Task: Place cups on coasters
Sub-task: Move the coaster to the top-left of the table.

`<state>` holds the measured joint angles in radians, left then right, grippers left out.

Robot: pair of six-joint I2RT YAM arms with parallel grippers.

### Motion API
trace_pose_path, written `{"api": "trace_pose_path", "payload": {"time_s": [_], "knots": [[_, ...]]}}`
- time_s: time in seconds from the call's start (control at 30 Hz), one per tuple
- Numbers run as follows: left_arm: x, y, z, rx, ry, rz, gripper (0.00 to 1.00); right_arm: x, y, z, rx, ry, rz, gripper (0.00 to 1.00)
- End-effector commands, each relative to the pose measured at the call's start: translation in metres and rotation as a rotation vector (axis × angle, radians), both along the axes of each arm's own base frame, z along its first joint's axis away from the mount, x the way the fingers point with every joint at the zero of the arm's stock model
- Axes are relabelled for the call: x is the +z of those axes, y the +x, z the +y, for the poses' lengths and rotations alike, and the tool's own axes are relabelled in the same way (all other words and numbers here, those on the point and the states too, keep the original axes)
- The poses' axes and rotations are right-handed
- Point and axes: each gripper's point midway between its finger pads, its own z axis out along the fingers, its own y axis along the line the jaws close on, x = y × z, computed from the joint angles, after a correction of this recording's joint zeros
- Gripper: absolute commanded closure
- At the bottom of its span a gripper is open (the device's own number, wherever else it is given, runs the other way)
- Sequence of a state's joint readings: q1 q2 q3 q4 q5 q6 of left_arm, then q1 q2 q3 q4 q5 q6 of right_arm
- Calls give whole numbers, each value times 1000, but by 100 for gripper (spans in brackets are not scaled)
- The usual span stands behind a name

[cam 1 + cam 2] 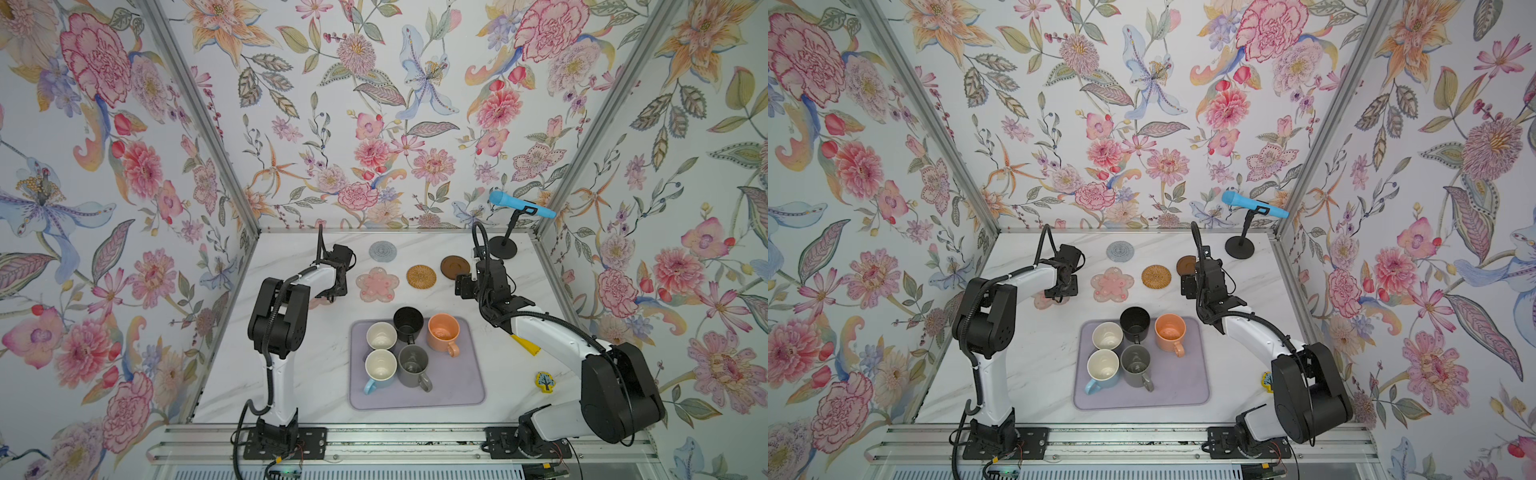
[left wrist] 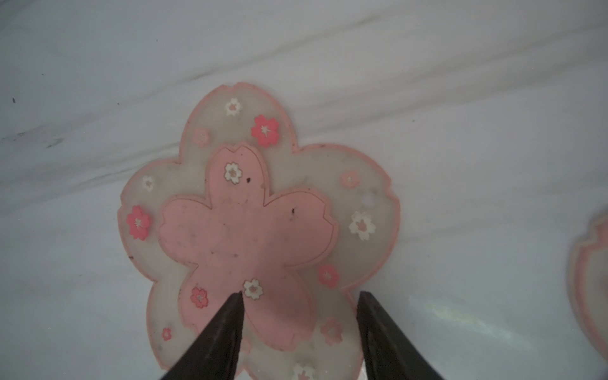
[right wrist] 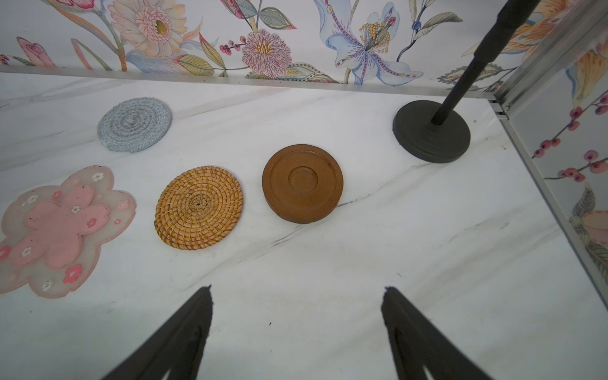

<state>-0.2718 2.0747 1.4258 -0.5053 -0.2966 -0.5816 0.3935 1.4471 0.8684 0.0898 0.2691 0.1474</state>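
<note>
Mostly hidden under parted left tool (image 2: pixel 300 293): pink flower coaster (image 1: pixel 1041 301) (both top views). Right tool (image 3: pixel 297 289) parted too, empty.

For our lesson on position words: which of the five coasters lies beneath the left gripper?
The pink flower coaster half hidden under the left gripper; its twin lies uncovered beside the woven disc.

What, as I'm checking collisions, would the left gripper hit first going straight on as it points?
Most likely the pink flower coaster lying right ahead of the left gripper; how far off is unclear.
</note>
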Motion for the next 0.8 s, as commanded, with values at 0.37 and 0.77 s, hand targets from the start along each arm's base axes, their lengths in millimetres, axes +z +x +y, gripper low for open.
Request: {"api": "trace_pose_path", "payload": {"time_s": [0.37,0.77], "knots": [[-16,-10,55,46,80,70,42,-4,1,7,4,-2,19,17],[-9,4,84,36,83,72,42,-5,1,11,2,0,24,17]]}}
